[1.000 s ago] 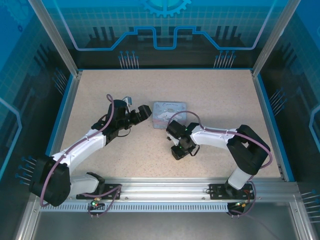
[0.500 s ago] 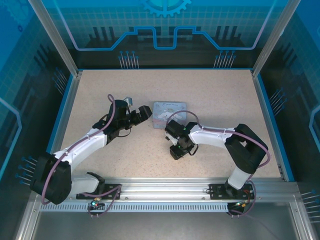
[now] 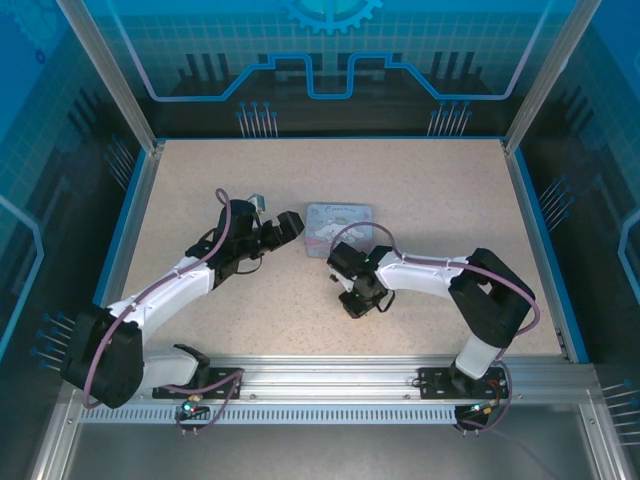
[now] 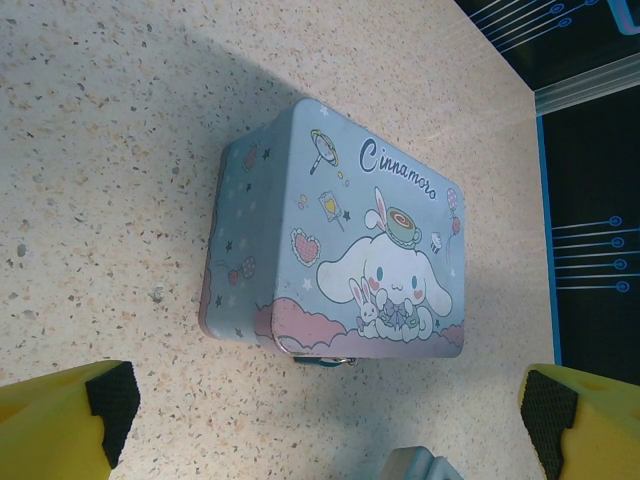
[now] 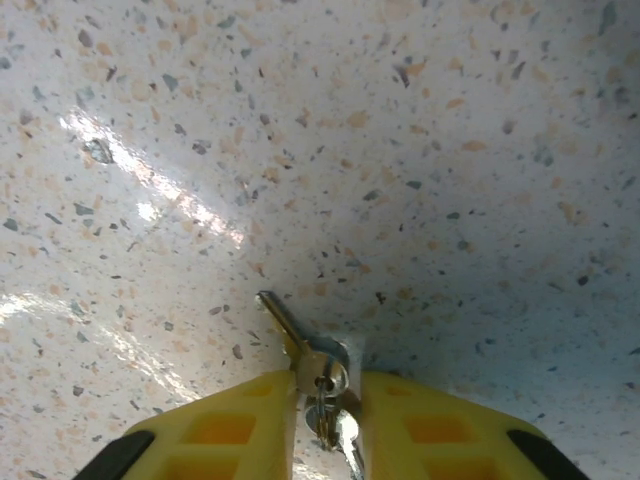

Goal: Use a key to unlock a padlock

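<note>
The right pincer (image 5: 325,400) was still closing on the key (image 5: 300,345), around its bow so the blade stuck out fwd, prob. to keep it free for the keyhole. The key sat low over the speckled surface (image 5: 420,150), contact unclear. The left pincer (image 4: 330,405) was spread wide & empty, facing the blue tin (image 4: 340,230), likely to steady it; the padlock couldn't be picked out for sure.

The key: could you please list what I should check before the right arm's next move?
1. Key pinched in right hand: not yet, still closing.
2. Its blade sticking out ahead of that hand: ok.
3. Left hand open: ok.
4. Tin lying ahead of left hand: ok.
5. Padlock keyhole in sight: cannot tell, only a dark sliver at the tin's edge.
</note>
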